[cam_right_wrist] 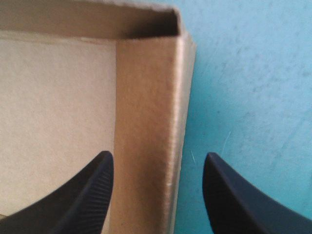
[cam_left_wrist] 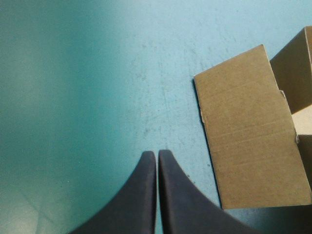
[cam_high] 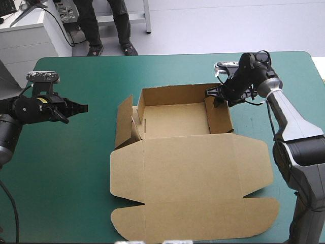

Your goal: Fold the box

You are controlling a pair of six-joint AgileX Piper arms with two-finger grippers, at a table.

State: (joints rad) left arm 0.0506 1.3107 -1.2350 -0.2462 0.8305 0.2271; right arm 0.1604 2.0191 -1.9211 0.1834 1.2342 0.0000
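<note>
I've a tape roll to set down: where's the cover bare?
Bare: teal-green cover between left gripper and box, and the far strip. Crowded: right gripper straddles the box's right wall; lid fills the near middle.

The bench (cam_high: 76,168) lies bare at 9 o'clock of the box (cam_high: 188,173). This is a wide lane of teal-green cover where the left gripper (cam_high: 81,108) hovers, its fingers (cam_left_wrist: 141,195) pressed together. At 3 o'clock from their tips the loose side flap (cam_high: 123,122) leans outward and bars the way into the tray. At 12 o'clock a bare strip runs to the bench's far edge. Toward 6 o'clock the flat lid (cam_high: 203,213) covers the bench almost to the near edge. At 3 o'clock the right gripper (cam_high: 216,94) straddles the tray's right wall (cam_right_wrist: 146,122), fingers apart. One finger is inside the tray and the other is outside over bare cover.
</note>
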